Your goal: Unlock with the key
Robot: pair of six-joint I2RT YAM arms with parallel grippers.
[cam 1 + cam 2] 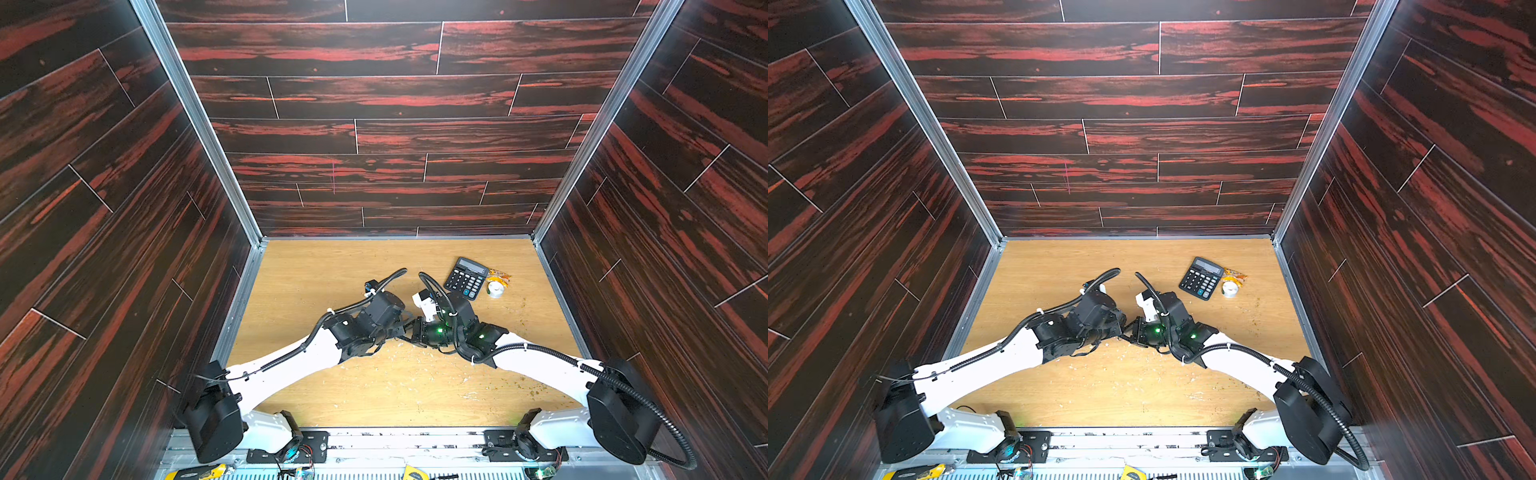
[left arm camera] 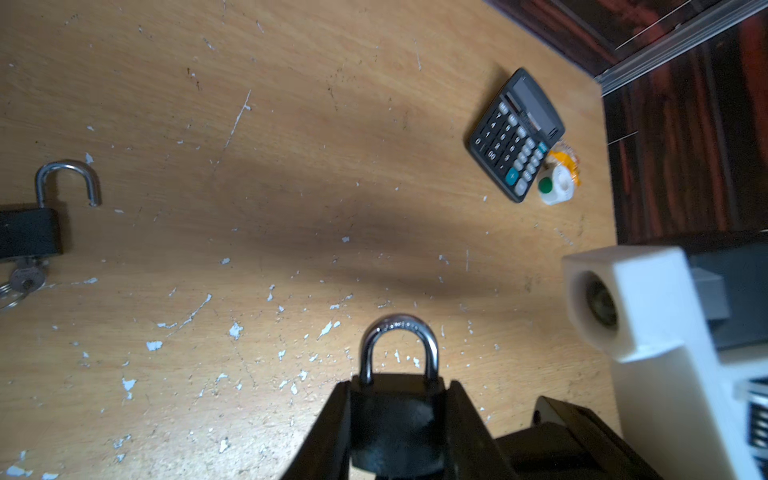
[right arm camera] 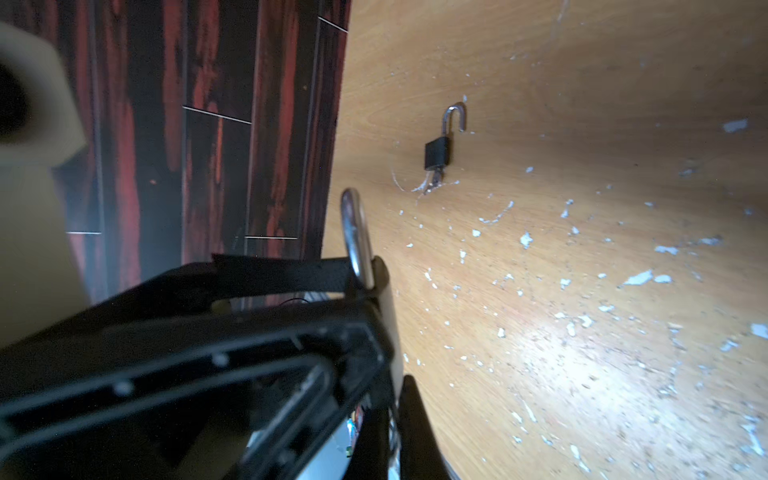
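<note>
A black padlock point(image 2: 395, 419) with a shut silver shackle point(image 2: 399, 345) is held above the wooden table, and my left gripper point(image 2: 398, 388) is shut on its body from both sides. In both top views the two grippers meet at the table's middle, left gripper point(image 1: 399, 328) against right gripper point(image 1: 415, 332). My right gripper point(image 3: 392, 432) is shut on a thin silver sliver, the key point(image 3: 391, 416), at the padlock's underside. The key's blade is hidden. From the right wrist the padlock's shackle point(image 3: 355, 232) shows edge-on.
A second padlock point(image 2: 29, 232) lies on the table with its shackle open and a key on a ring in it; the right wrist view also shows this second padlock point(image 3: 437, 151). A calculator point(image 1: 465, 277), a white tape roll point(image 1: 495, 287) and an orange wrapper point(image 1: 498, 274) lie at the back right.
</note>
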